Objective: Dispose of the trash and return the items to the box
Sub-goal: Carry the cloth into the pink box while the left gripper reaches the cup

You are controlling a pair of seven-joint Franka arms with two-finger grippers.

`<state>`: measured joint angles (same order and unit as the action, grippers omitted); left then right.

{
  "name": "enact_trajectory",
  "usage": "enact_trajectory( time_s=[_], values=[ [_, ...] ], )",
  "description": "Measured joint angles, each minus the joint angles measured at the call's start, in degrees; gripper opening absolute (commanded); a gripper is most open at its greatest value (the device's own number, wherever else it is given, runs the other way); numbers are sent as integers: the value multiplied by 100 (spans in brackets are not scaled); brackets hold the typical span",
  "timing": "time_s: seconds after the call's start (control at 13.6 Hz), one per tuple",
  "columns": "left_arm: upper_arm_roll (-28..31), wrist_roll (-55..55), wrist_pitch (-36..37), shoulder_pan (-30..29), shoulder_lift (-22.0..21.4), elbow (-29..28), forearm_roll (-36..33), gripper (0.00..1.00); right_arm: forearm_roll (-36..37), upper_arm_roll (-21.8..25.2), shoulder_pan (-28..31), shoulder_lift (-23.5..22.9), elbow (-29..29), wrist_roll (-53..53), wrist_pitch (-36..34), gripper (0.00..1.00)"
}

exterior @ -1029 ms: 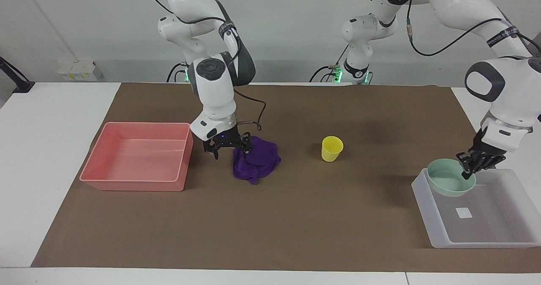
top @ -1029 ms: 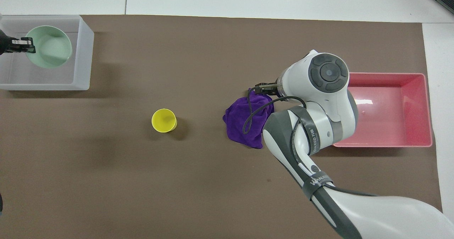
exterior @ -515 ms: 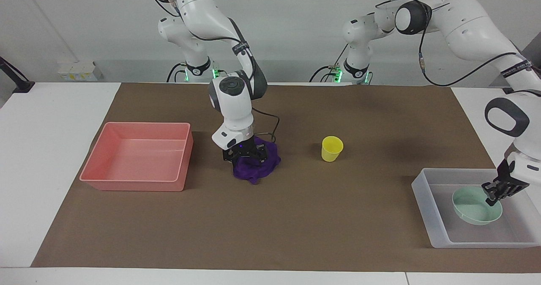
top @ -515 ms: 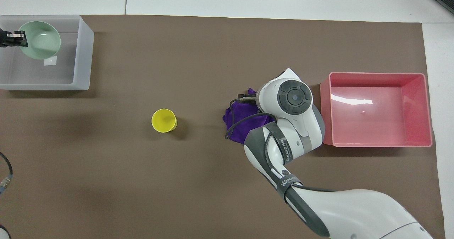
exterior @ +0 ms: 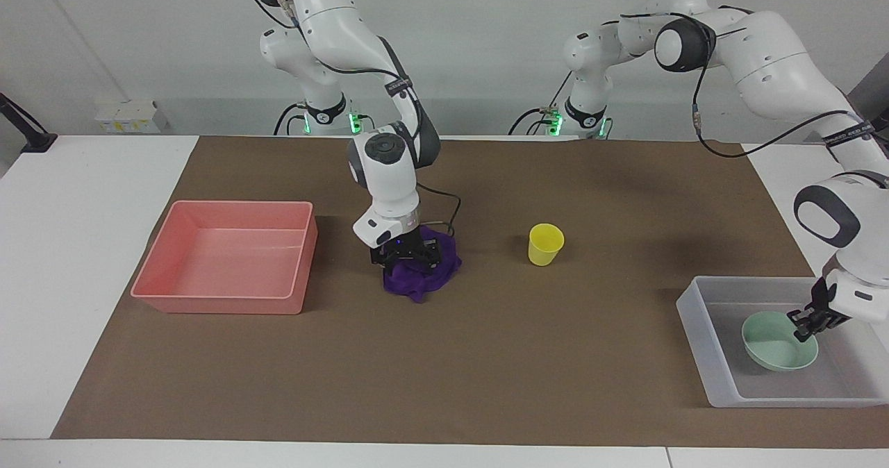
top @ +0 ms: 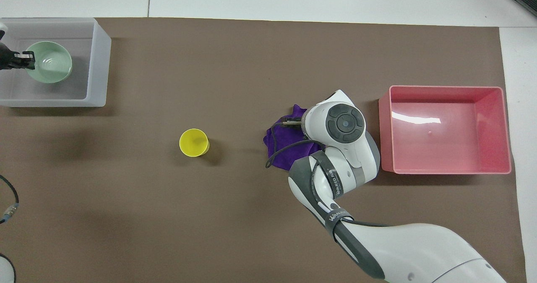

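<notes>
Bowl (exterior: 778,343) in box (exterior: 701,322), left-arm end, pinched by left gripper (exterior: 806,323) | right gripper (exterior: 406,256) on cloth (exterior: 424,277), mid-table, grip unclear

yellow cup (exterior: 546,244) alone mid-mat — open room around

Both views are bright and evenly lit, with light falling from above. Shadows are soft and short: a faint one beside the yellow cup (top: 193,142) at about four o'clock overhead, broad dim patches on the brown mat (exterior: 486,357). A white glare streak crosses the pink tray (top: 447,165) floor overhead. Focus is sharp throughout, with no visible bending at the edges.
</notes>
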<state>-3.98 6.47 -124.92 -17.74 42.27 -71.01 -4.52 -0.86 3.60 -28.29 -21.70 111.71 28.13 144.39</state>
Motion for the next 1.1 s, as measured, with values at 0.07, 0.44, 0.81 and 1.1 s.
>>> enact_trajectory(
  time_s=[0.07, 0.44, 0.81, 1.1],
  values=[
    [0, 1, 0, -2, 21, -20, -2, 66, -1, 0, 0, 0, 27, 0, 1, 61],
    [-48, 7, 88, 9, 0, -15, -20, 100, -8, -10, -21, -2, 158, 65, 131, 0],
    [-150, 201, 426, 191, -561, 47, -135, 100, -9, -3, -80, 71, 20, 107, -218, 0],
    [-188, 230, 867, 814, -1596, -542, -138, 100, -9, 65, -4, 465, -202, 107, -853, 0]
  ],
)
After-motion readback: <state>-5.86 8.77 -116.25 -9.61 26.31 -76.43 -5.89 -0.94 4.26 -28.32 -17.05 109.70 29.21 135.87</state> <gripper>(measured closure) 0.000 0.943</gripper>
